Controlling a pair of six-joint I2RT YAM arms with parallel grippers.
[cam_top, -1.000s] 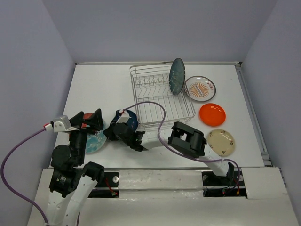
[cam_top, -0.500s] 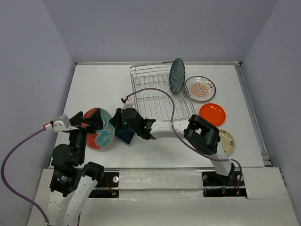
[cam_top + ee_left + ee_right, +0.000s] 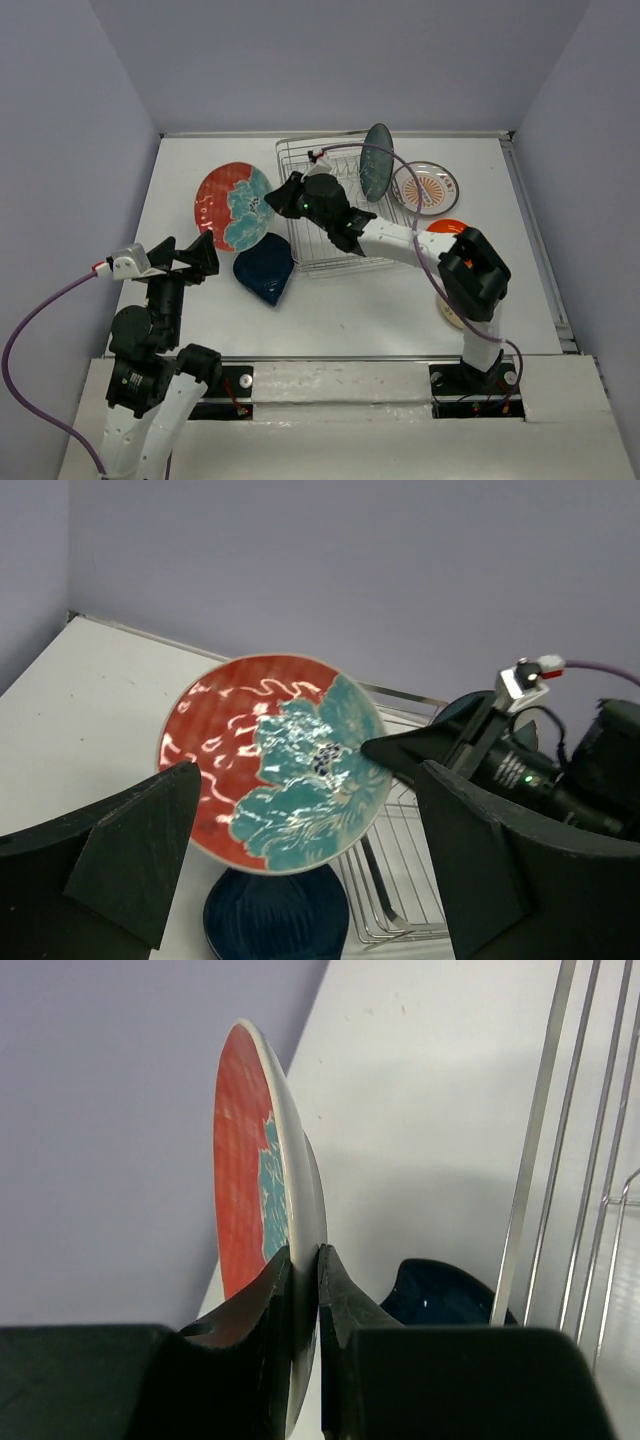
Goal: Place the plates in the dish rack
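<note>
My right gripper (image 3: 275, 200) is shut on the rim of the red-and-teal plate (image 3: 233, 205) and holds it tilted on edge in the air, just left of the dish rack (image 3: 340, 225). In the right wrist view the fingers (image 3: 345, 1305) pinch the plate's rim (image 3: 285, 1190). The dark blue plate (image 3: 265, 268) lies on the table below it. A dark teal plate (image 3: 377, 162) stands upright in the rack. My left gripper (image 3: 190, 258) is open and empty near the front left. It faces the held plate (image 3: 275, 765).
The white plate with an orange striped centre (image 3: 432, 187) lies right of the rack. The orange plate (image 3: 452, 226) and the cream plate (image 3: 450, 312) are mostly hidden behind my right arm. The rack's left rim (image 3: 530, 1160) is close to the held plate.
My right gripper has lifted the red-and-teal plate from the front left and carried it back and up beside the rack. The dark blue plate now lies uncovered.
</note>
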